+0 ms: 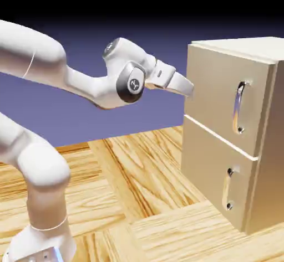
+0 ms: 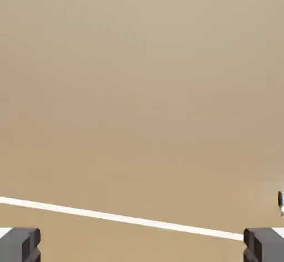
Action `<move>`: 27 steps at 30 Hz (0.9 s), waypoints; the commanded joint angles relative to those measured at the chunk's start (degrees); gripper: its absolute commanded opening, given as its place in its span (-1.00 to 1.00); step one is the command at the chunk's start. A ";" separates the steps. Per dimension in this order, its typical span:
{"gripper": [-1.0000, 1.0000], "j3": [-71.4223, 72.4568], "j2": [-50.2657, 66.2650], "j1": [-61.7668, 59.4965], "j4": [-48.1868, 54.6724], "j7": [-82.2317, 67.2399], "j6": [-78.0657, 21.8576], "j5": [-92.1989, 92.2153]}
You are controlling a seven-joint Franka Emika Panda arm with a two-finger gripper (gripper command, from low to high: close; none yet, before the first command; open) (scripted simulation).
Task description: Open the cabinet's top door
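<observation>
A: Exterior view first: where is the cabinet (image 1: 233,133)?

B: On the wooden tabletop (image 1: 138,200), at that view's right side. It is a boxy pale beige unit with two front panels, one above the other. The top door (image 1: 222,94) is the larger, almost square one, and it sits flush with the front, closed. Its curved silver handle (image 1: 239,107) runs vertically near the panel's right edge. The lower panel (image 1: 213,169) carries a shorter beige handle (image 1: 227,190).

A: And the arm?

B: The white arm (image 1: 39,144) rises from the lower left and reaches to the right. The end effector (image 1: 186,85) is tilted downward to the right, at the cabinet's upper left front edge, very close to it. Whether it touches, I can't tell. It is well to the left of the silver handle.

A: What does the hand view give?

B: Mostly beige wood, filling the picture. A thin pale line (image 2: 122,217) crosses low down, slanting slightly. One grey fingertip (image 2: 19,244) sits at the bottom left corner, the other at the bottom right, so the end effector is spread wide apart with nothing between the tips. A sliver of bright metal (image 2: 281,201) shows at the right edge
</observation>
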 commanded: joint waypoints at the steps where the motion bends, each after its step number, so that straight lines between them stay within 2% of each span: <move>1: 1.00 -1.11 -0.57 0.95 0.36 1.56 -0.22 -2.50; 27: 1.00 -30.01 -15.43 25.58 9.65 42.09 -5.85 -67.29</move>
